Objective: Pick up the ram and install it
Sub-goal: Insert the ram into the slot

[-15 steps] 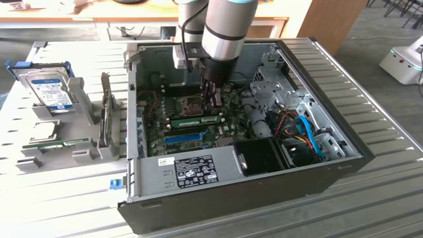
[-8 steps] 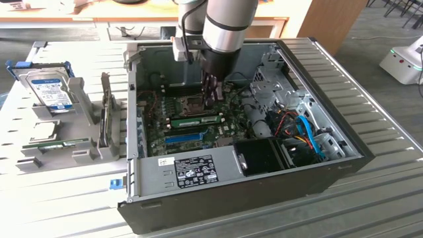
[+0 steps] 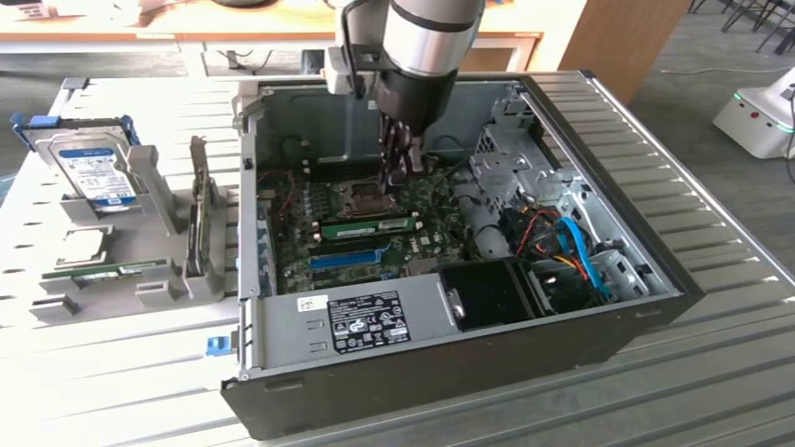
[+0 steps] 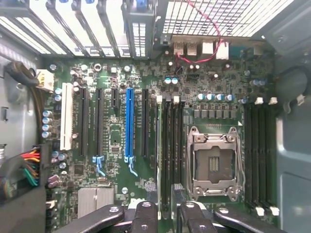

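Corrugated metal table (image 3: 695, 372) is carrying the open computer case (image 3: 410, 391). Pincer (image 3: 407, 168) is hanging slightly open and empty over the slotted ram (image 3: 367, 223). Probable hazard: sideways drift clipping it.

Open motherboard (image 4: 116, 136) between case walls (image 3: 289, 340)

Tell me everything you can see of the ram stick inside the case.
The ram is a long, narrow green circuit board with a pale label. It stands on edge in a slot of the motherboard, between the CPU socket and the blue slot, looking level. The open end effector hangs above the motherboard, clear of it.
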{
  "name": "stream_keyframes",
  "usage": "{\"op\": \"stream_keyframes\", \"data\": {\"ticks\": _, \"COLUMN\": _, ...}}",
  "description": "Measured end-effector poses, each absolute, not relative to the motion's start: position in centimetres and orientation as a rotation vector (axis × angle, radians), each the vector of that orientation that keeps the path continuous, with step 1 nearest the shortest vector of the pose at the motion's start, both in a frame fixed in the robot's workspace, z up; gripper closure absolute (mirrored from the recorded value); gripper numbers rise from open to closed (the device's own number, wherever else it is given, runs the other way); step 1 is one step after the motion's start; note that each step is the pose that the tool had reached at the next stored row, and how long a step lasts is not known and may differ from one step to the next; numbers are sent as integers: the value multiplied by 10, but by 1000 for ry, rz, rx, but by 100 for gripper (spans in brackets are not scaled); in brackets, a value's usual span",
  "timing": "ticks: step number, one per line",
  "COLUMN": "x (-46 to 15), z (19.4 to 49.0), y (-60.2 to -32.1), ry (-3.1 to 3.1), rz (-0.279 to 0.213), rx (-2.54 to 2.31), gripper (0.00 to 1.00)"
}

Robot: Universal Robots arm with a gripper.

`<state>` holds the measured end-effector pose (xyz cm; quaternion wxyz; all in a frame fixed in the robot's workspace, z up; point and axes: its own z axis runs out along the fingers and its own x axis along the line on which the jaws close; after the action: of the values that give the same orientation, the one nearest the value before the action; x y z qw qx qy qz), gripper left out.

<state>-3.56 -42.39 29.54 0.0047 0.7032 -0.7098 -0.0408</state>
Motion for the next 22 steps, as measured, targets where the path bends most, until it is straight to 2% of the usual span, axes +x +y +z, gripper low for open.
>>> {"op": "stream_keyframes", "data": {"ticks": 22, "x": -34, "z": 347, "y": -424, "ry": -2223, "rz": -128, "rx": 2203, "gripper": 75}}
